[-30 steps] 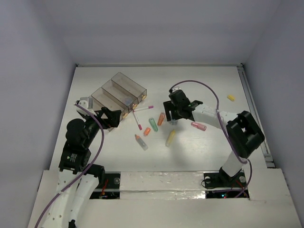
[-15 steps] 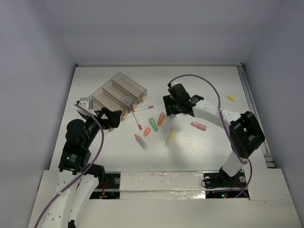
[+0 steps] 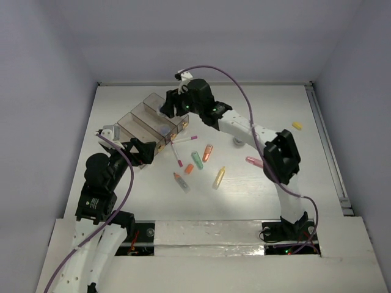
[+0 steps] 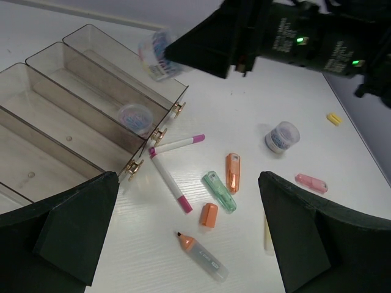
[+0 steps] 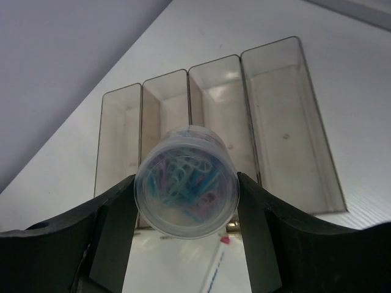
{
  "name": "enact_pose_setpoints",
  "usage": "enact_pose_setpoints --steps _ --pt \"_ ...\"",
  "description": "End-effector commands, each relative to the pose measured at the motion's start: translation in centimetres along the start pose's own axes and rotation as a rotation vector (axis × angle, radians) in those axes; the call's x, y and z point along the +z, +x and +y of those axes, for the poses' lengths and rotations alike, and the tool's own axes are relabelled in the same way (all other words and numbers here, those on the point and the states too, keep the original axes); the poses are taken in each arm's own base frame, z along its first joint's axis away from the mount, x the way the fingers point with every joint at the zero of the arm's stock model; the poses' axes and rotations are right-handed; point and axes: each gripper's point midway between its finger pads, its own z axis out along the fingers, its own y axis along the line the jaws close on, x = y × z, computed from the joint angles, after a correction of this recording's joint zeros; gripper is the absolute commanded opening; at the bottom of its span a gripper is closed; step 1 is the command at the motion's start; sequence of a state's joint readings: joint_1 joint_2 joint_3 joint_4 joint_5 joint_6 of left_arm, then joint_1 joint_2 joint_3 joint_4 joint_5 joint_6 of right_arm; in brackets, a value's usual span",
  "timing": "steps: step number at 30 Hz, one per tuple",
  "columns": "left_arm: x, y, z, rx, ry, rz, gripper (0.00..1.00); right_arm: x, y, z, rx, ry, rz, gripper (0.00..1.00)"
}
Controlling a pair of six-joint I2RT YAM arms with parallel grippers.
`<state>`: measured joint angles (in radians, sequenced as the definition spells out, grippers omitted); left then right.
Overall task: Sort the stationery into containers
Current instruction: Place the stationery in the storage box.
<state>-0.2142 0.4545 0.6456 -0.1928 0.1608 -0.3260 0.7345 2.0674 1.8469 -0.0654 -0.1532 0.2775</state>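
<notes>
The right gripper (image 3: pixel 173 104) has swung from mid-table to above the containers (image 5: pixel 240 91), clamped on a clear round tub (image 5: pixel 186 181) of coloured clips. It is the delivery step: next, lower over the far-end compartment and let go. The left gripper (image 3: pixel 142 151) gapes idle at the containers' near end. The compartments are rigid, smoky, straight-walled plastic.

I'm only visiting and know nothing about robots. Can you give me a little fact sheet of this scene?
Right gripper: shut on a clear tub of paper clips, above the containers
Left gripper: open, empty, beside the containers
In a compartment: second tub
Loose on the table: third tub, two white pens, coloured sticks
</notes>
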Motion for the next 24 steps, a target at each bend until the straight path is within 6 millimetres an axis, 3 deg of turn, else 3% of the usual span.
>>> enact_pose_setpoints --steps 1,2,3,5,6,7,10,15,16,17,24 --pt "-0.3 -2.1 -0.9 0.002 0.020 -0.054 0.99 2.4 -2.9 3.4 -0.011 -0.177 -0.105 0.49" --pt "-0.4 -2.1 -0.9 0.003 0.022 -0.055 0.99 2.8 -3.8 4.2 -0.021 -0.188 -0.127 0.49" --pt "-0.4 -2.1 -0.9 0.003 0.022 -0.055 0.99 4.2 -2.4 3.5 -0.015 -0.181 -0.100 0.49" --pt "-0.3 -2.0 -0.9 0.003 0.022 -0.054 0.99 5.3 -1.5 3.7 -0.012 -0.177 -0.077 0.49" --pt "-0.4 -2.1 -0.9 0.003 0.022 -0.055 0.99 5.5 -2.8 4.0 -0.025 -0.180 -0.105 0.49" --pt "-0.4 -2.0 -0.9 0.003 0.022 -0.054 0.99 6.6 -1.0 3.9 -0.026 -0.173 -0.070 0.49" --pt "-0.4 -2.1 -0.9 0.003 0.022 -0.055 0.99 8.1 0.5 3.1 -0.041 -0.134 -0.046 0.49" --pt "-0.4 -2.1 -1.0 0.004 0.025 -0.058 0.99 10.0 2.6 2.4 -0.076 -0.082 -0.023 0.49" --pt "-0.4 -2.1 -0.9 0.003 0.024 -0.055 0.99 10.1 2.1 2.3 -0.082 -0.074 -0.035 0.49" --pt "-0.4 -2.1 -0.9 0.003 0.022 -0.055 0.99 10.7 3.4 2.1 -0.087 -0.057 -0.017 0.49" --pt "-0.4 -2.1 -1.0 0.004 0.024 -0.056 0.99 11.6 4.3 0.2 -0.089 0.029 -0.019 0.49"
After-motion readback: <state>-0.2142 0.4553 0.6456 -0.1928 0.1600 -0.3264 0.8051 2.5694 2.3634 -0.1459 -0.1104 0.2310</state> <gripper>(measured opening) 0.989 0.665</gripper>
